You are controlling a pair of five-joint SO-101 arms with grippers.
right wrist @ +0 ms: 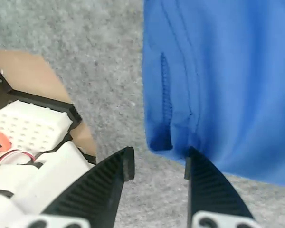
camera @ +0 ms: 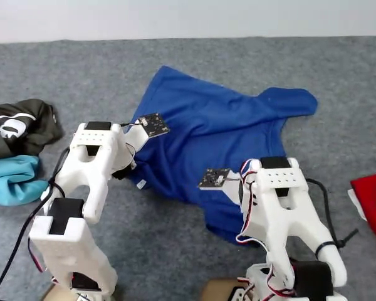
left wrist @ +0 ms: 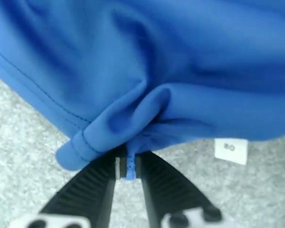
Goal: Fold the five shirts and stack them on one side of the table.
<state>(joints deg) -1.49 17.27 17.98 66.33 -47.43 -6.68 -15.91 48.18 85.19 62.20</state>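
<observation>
Blue fabric shirt lies spread mid-table, grey felt table covering showing on all sides of it. Left gripper is clamped on a bunched hem fold; right gripper stands jaws apart at the shirt's near corner. A crumpled dark printed shirt and a teal shirt occupy the left edge, a red shirt the right.

- Four shirts lie on the grey counter: one blue shirt, one dark shirt with a white print, one teal shirt, one red shirt.
- Two white arms: left arm, right arm.
- Two hands, one per arm: left hand, right hand.
- One white label at the blue hem.
</observation>
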